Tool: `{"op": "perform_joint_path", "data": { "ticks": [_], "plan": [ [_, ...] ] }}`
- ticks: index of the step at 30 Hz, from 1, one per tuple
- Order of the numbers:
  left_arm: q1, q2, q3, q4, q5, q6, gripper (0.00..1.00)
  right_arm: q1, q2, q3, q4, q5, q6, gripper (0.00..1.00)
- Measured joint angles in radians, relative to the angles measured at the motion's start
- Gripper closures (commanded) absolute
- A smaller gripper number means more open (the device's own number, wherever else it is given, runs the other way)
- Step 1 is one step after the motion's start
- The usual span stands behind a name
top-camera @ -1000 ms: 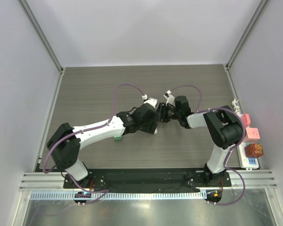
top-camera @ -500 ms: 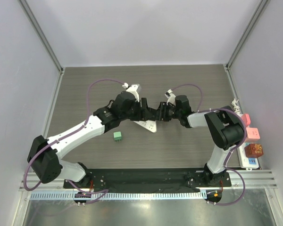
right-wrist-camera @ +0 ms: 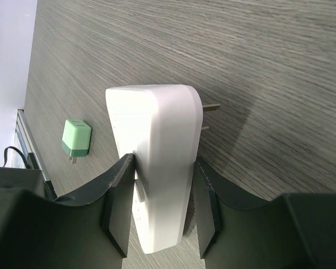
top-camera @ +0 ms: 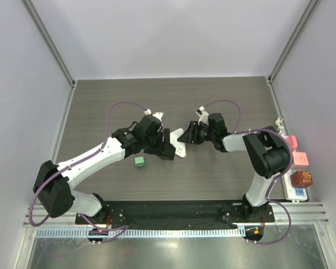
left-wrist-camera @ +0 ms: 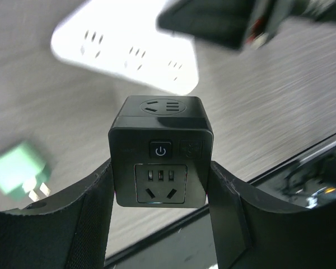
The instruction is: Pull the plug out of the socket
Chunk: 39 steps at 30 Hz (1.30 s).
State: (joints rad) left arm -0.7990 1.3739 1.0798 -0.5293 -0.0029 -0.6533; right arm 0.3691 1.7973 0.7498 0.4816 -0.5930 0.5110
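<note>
My left gripper (left-wrist-camera: 161, 171) is shut on a black cube plug (left-wrist-camera: 161, 126) that has a power button and a socket face. It holds the plug clear of the white socket (left-wrist-camera: 129, 53), which shows behind it. My right gripper (right-wrist-camera: 162, 165) is shut on that white socket (right-wrist-camera: 157, 123), which is held face up just over the table with two bare metal prongs at its side. In the top view my left gripper (top-camera: 167, 147) is left of the white socket (top-camera: 180, 149), and my right gripper (top-camera: 188, 136) is at its right end.
A small green charger (top-camera: 139, 162) lies on the table near my left gripper and also shows in the right wrist view (right-wrist-camera: 77, 137). A white power strip with pink and orange plugs (top-camera: 297, 168) lies along the right wall. The black base plate (top-camera: 173, 210) spans the near edge.
My left gripper has pulled the black cube plug away from the white socket, moving up and slightly left. My right gripper has stayed on the socket.
</note>
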Motion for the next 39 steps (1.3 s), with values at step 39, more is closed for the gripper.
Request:
{"op": "perform_joint_path", "data": {
  "ticks": [39],
  "plan": [
    [-0.23,-0.116,-0.544,0.685,-0.73,0.117,1.0,-0.006,0.01,0.01,-0.005,-0.005,0.011,0.99]
  ]
}}
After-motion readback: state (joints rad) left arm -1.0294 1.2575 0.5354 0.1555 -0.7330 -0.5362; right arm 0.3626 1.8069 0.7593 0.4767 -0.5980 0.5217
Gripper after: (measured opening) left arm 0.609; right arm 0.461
